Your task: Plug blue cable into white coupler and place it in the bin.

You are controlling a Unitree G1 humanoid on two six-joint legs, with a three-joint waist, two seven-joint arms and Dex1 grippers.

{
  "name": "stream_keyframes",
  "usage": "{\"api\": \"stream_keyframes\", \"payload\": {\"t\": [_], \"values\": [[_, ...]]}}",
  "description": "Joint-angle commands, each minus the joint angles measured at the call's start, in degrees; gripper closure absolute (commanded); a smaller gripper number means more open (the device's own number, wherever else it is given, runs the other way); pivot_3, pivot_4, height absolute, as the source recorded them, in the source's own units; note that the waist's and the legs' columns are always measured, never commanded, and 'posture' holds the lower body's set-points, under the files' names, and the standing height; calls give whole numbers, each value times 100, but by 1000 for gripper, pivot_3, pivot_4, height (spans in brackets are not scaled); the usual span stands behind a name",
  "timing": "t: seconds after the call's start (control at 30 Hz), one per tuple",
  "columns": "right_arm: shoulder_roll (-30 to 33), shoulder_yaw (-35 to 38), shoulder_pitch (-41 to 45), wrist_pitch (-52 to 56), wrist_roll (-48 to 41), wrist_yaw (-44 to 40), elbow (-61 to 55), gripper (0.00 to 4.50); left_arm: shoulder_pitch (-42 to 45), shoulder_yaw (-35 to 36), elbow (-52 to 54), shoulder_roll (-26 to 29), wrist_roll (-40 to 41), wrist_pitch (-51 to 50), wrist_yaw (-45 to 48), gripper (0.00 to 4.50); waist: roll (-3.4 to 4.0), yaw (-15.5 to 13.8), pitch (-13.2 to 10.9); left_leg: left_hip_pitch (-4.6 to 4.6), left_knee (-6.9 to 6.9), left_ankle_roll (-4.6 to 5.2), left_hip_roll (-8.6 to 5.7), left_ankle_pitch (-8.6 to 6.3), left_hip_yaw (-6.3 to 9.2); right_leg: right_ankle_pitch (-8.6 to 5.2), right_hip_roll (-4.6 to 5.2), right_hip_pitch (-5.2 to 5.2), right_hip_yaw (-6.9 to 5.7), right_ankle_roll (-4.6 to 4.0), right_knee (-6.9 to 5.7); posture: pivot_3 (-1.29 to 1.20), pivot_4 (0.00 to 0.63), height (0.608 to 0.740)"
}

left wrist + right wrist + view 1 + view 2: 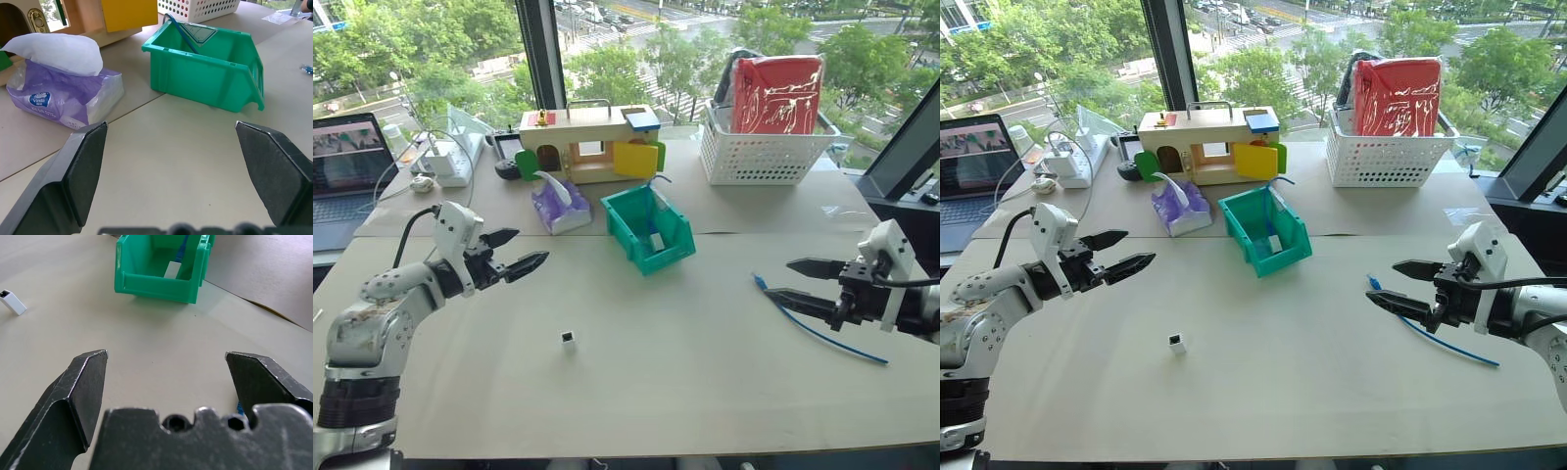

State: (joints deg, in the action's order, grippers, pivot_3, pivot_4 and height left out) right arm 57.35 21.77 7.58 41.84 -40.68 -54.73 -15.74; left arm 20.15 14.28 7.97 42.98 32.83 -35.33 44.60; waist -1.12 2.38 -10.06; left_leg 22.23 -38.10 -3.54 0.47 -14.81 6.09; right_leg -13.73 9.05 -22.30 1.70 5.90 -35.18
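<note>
The blue cable (822,338) lies loose on the table at the right, its plug end pointing toward the middle. My right gripper (778,277) hovers open well above the table near that plug end, holding nothing. The tiny white coupler (568,340) stands alone on the table near the front centre, also seen in the right wrist view (12,302). My left gripper (531,245) is open and empty at the left, above and behind the coupler. The teal bin (677,223) sits at mid-table with its low front toward me; inside it are a blue cord and a small white piece (172,269).
A purple tissue pack (560,206) lies left of the bin. Behind it stand a wooden toy house (587,142) and a white lattice basket (764,147) holding a red bag. A laptop (347,166) and a power strip (450,162) are at the far left.
</note>
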Motion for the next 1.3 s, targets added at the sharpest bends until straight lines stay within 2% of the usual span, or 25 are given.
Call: {"api": "stream_keyframes", "payload": {"t": [0.03, 0.17, 0.33, 0.6, 0.8, 0.93, 1.03, 1.17, 1.2, 1.23, 1.27, 1.3], "values": [[-26, 253, 83, -48, -28, 142, -112, 44, 371, -186, -79, 72, -110, 267, 287, 16, 0, -1, 0, 0, 0, 0, 0, 0, 0, 0, 0, 0, 0, 0, 0, 0, 150, 740], [13, 133, 298, 111, 90, 484, -62, 44, 1002, -552, -213, 150, 174, 84, 1148, 16, -3, -36, -2, 8, -1, -6, -1, 6, 1, 0, 0, 0, 0, 0, 1, 0, 150, 740], [3, -909, 631, 387, 667, 794, 183, 44, 1103, -905, 98, 463, 568, -241, 2281, 16, -2, 45, -1, 0, 1, -6, 3, 7, 1, -2, -7, -1, 5, -3, -2, 0, 150, 740], [-479, -1902, 1706, 157, 1616, 1044, 1838, 44, 892, -830, 466, 666, 725, -427, 2495, 16, 1, 52, -4, 2, 1, -4, 4, 8, -1, -9, -12, -7, 16, -13, -7, 0, 150, 740], [-920, -2339, 2335, -423, 2273, 915, 3295, 44, 777, -695, 611, 767, 772, -428, 2518, 16, 1, 40, -4, 3, 2, -4, 5, 8, -2, -9, -14, -9, 17, -13, -5, 0, 150, 740], [-1172, -2488, 2402, -837, 2569, 764, 3932, 1107, 726, -611, 675, 847, 773, -413, 2467, 16, -1, 45, -3, -2, 2, -5, 5, 8, -1, -9, -14, -3, 17, -13, -2, 0, 150, 740], [-1272, -2438, 2341, -1044, 2609, 590, 3965, 2229, 667, -582, 745, 908, 838, -467, 2511, 16, -1, 53, -2, -10, 2, -7, 10, 9, -2, -9, -18, 0, 17, -13, -8, 0, 150, 740], [-1236, -2432, 2297, -1342, 2738, 363, 3900, 3462, 641, -554, 788, 977, 987, -491, 2644, 16, -1, 85, -2, -15, 2, -7, 20, 9, -1, -10, -26, 0, 17, -15, -16, 0, 150, 740], [-1192, -2464, 2293, -1509, 2814, 296, 3842, 3633, 640, -549, 781, 985, 1002, -486, 2661, 16, -1, 90, -2, -15, 2, -7, 20, 9, -2, -10, -26, 0, 17, -15, -17, 0, 150, 740], [-1124, -2519, 2311, -1727, 2870, 130, 3658, 4138, 651, -549, 775, 990, 1020, -489, 2680, 16, -1, 94, -2, -15, 2, -7, 20, 9, -2, -10, -26, 0, 17, -15, -17, 0, 150, 740], [-1066, -2576, 2331, -1927, 2904, -63, 3458, 4385, 664, -555, 770, 994, 1034, -484, 2694, 16, -1, 98, -3, -15, 2, -7, 20, 9, -2, -10, -26, 0, 17, -15, -17, 0, 150, 740], [-1037, -2609, 2348, -2058, 2931, -201, 3331, 4417, 674, -561, 762, 998, 1043, -478, 2704, 16, 1, 106, -4, -14, 2, -7, 20, 9, -2, -10, -26, -3, 17, -15, -19, 0, 150, 740]]}}
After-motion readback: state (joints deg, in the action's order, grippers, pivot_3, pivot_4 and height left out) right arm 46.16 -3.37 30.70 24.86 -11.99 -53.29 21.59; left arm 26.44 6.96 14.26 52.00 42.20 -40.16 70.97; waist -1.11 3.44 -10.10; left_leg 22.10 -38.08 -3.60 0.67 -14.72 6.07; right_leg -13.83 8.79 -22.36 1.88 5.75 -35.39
